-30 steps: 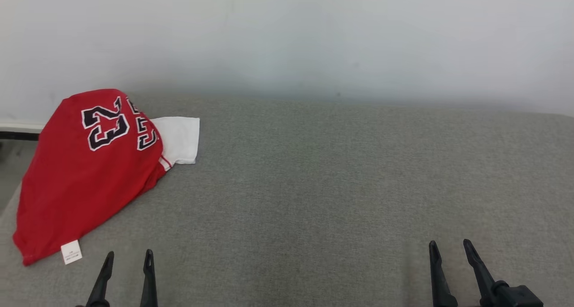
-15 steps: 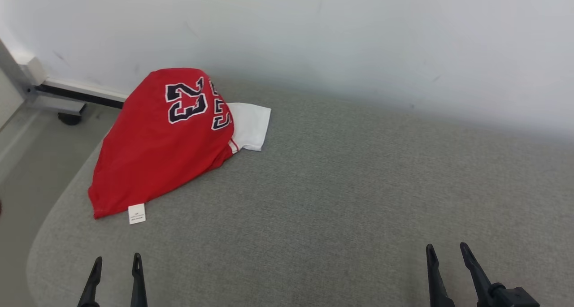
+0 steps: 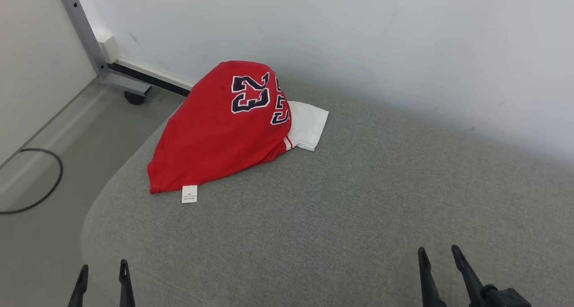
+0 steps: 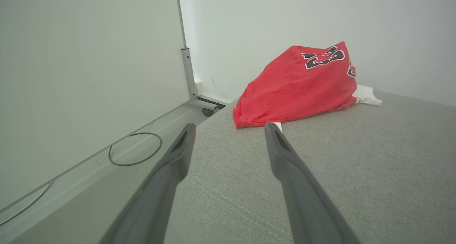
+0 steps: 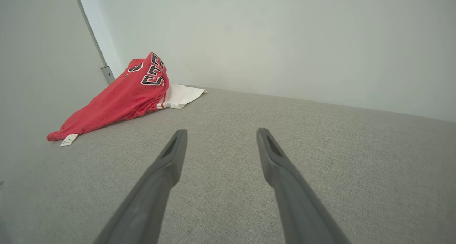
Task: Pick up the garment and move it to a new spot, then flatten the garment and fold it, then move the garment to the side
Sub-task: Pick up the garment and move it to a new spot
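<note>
Ahead of your left gripper [image 3: 103, 265], well apart, the red garment [image 3: 210, 141] bears the number 23 [image 3: 250, 94] in dark, white-edged digits. The white tag [image 3: 189, 194] at its near hem carries print too small to read.

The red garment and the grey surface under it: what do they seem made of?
The red garment looks like soft matte knit cloth, perhaps polyester jersey: it slumps in folds, with edged digits. The grey surface seems woven upholstery fabric over padding: fine flecked weave, a stitched seam, rounded corner.
</note>
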{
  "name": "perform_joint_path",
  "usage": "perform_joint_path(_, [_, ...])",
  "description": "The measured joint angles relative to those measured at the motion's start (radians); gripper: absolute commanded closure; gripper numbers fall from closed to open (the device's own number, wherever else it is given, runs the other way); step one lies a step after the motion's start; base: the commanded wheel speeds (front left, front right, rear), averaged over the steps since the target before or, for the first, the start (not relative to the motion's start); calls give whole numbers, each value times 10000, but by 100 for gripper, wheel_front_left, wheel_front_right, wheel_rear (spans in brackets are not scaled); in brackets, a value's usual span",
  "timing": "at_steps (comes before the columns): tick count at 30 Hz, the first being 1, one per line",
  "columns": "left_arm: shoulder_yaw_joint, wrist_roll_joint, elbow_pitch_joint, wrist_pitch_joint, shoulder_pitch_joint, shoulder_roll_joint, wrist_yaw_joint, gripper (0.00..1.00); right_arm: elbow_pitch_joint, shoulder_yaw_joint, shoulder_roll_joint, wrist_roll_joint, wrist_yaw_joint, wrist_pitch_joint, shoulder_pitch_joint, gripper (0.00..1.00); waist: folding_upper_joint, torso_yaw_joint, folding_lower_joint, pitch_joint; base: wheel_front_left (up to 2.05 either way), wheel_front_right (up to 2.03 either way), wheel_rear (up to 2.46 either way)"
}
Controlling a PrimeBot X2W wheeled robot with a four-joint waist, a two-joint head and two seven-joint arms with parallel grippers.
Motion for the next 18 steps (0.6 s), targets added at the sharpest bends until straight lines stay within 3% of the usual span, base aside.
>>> perform_joint_path(18, [167, -290, 90, 0, -43, -4, 132, 0, 81, 173, 2, 19, 0, 0, -43, 0, 0, 171, 0, -75, 0, 0, 0])
